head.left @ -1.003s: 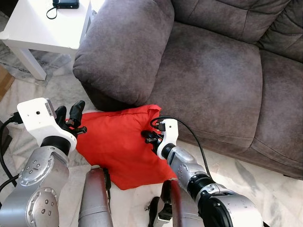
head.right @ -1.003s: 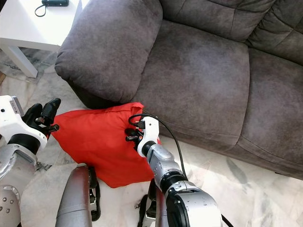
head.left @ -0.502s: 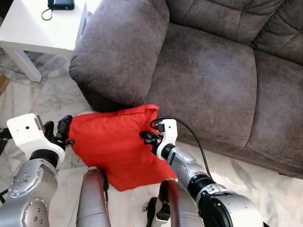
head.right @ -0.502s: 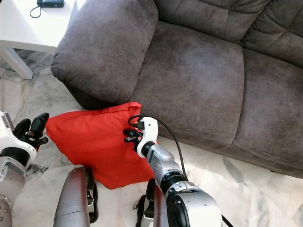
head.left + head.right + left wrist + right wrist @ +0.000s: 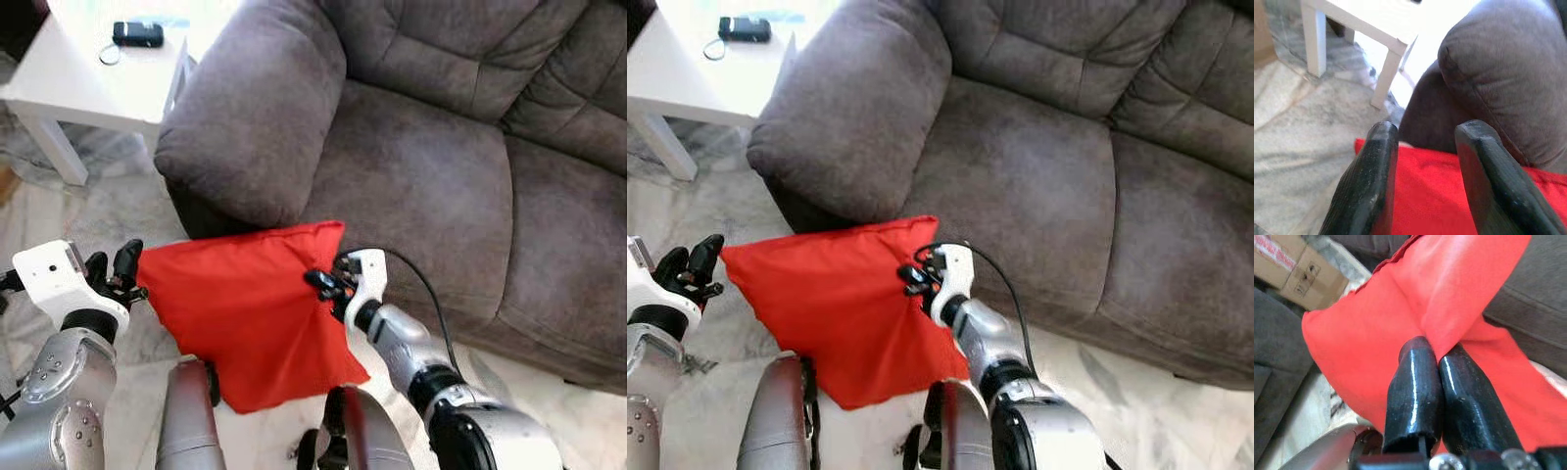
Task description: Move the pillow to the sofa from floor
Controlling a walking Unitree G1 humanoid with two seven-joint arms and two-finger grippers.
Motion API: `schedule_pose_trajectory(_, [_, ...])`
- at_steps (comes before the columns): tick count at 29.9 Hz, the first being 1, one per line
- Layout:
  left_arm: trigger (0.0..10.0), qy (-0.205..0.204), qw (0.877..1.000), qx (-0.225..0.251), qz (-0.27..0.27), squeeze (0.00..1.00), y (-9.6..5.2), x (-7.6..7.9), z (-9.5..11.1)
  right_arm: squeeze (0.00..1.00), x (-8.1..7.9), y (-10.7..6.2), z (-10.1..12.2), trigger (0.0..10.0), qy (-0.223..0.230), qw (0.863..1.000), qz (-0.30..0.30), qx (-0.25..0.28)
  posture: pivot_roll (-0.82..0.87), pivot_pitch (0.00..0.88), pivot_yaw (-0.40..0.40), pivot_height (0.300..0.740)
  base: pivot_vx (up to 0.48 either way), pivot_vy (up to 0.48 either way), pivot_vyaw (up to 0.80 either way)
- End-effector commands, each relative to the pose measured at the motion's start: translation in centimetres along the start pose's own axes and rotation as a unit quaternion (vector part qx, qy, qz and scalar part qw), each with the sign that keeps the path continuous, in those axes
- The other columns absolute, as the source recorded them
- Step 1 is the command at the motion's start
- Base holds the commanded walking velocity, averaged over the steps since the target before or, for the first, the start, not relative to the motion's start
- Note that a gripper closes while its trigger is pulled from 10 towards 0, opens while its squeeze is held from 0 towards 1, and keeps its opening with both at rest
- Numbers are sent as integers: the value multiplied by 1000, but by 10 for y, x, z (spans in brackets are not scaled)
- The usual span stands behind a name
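The red pillow (image 5: 245,313) hangs in front of the grey sofa (image 5: 421,186), its lower corner down by my legs. My right gripper (image 5: 318,281) is shut on a fold of the pillow (image 5: 1400,298) at its right edge, the fabric pinched between the two fingertips (image 5: 1418,352). My left gripper (image 5: 113,259) is open beside the pillow's left corner. In the left wrist view its two fingers (image 5: 1376,161) stand apart with the red cloth (image 5: 1425,191) just beyond them, not gripped.
The sofa's wide armrest (image 5: 255,108) rises right behind the pillow. A white side table (image 5: 88,83) with a black device (image 5: 137,33) stands to the left. A cardboard box (image 5: 1298,269) sits on the pale marble floor (image 5: 88,206).
The right gripper has lifted the pillow's right side up against the sofa front. The left gripper slid left off the pillow's corner. The camera has shifted a little.
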State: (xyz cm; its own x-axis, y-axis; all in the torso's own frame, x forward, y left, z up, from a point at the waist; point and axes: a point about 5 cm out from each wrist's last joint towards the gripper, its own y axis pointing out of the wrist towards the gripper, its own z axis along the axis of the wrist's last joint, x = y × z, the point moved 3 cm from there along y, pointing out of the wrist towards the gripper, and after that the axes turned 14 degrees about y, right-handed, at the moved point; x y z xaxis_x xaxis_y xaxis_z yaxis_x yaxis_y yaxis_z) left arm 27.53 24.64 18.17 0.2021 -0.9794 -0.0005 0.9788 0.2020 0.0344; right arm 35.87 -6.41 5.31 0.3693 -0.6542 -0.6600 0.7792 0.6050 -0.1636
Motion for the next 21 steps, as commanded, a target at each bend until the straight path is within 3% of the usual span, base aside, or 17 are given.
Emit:
schedule_pose_trajectory(1, [10000,7,1000,2,-4,0,3,0,-2,0,6,-7,22,0,-1,998,0,55,309,79,-209,626,0,0,0])
schedule_pose_trajectory(7, [10000,5,1000,17,-17,0,18,5,0,0,7,-11,35,0,8,994,-6,112,302,3,-177,626,0,0,0])
schedule_pose_trajectory(10, [10000,4,1000,20,-18,0,19,6,-1,0,7,-13,37,0,1,992,-6,124,296,0,-169,626,0,0,0])
schedule_pose_trajectory(11, [10000,3,1000,22,-19,0,19,8,-2,0,6,-14,38,2784,-4,992,-6,130,290,0,-163,626,0,0,0])
schedule_pose_trajectory(12, [10000,5,999,25,-23,0,19,10,-4,0,6,-16,38,10000,-9,991,-8,135,287,0,-160,626,0,0,0])
schedule_pose_trajectory(21, [10000,29,998,14,-56,0,16,28,-23,0,26,-42,41,10000,-21,984,-51,169,250,0,-148,626,0,0,0])
